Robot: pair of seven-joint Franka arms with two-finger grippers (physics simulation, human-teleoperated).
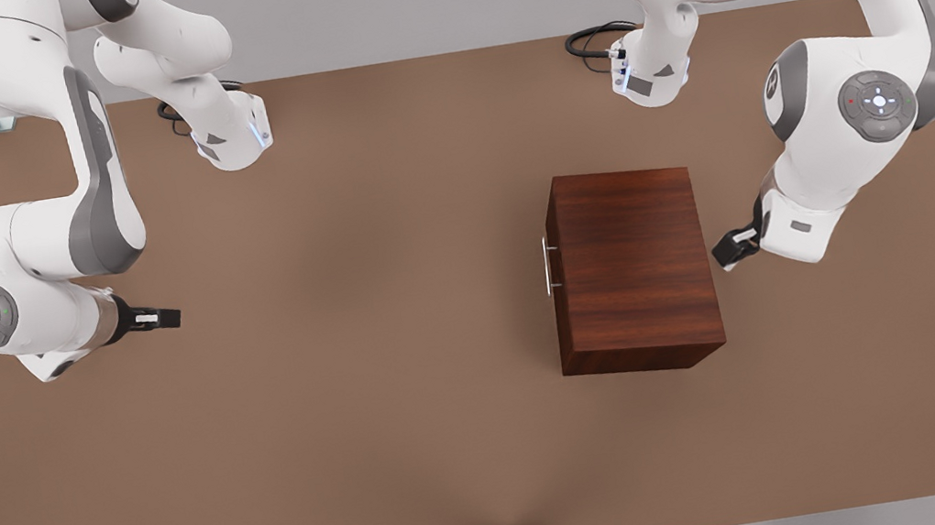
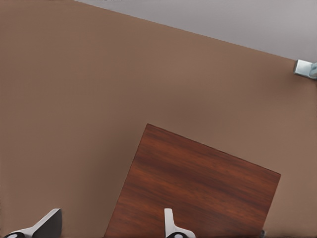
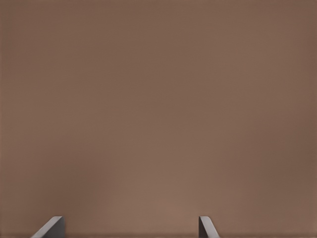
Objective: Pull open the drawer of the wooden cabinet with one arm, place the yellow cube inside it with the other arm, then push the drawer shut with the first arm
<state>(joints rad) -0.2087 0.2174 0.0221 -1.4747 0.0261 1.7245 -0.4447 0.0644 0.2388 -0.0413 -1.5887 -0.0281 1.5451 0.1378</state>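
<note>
Brown tabletop (image 1: pixel 353 363) spreads across the whole scene, and the account runs from the front view's left to its right. At the front view's left, the right gripper (image 1: pixel 161 318) hangs above bare table, well apart from the cabinet, its black fingers pointing toward the middle of the table; the arm behind it waits there. In the right wrist view its two fingertips (image 3: pixel 49 227) stand wide apart over plain brown surface with nothing between them. Further toward the front view's right stands the wooden cabinet (image 1: pixel 631 270), a dark reddish-brown box resting on the table. Its drawer (image 1: pixel 553 261) faces the front view's left and sits flush and closed, and the thin silver bar handle (image 1: pixel 546 266) stands out from the drawer front, with no gripper touching it. At the front view's right, the left gripper (image 1: pixel 729 246) hovers just beside the cabinet's far side, on the side away from the handle; whether it touches the wood I cannot tell. In the left wrist view the cabinet's top (image 2: pixel 198 193) lies below the camera, and the gripper's fingers (image 2: pixel 170 224) are spread apart, one over the wood and the other over the table, gripping nothing.
</note>
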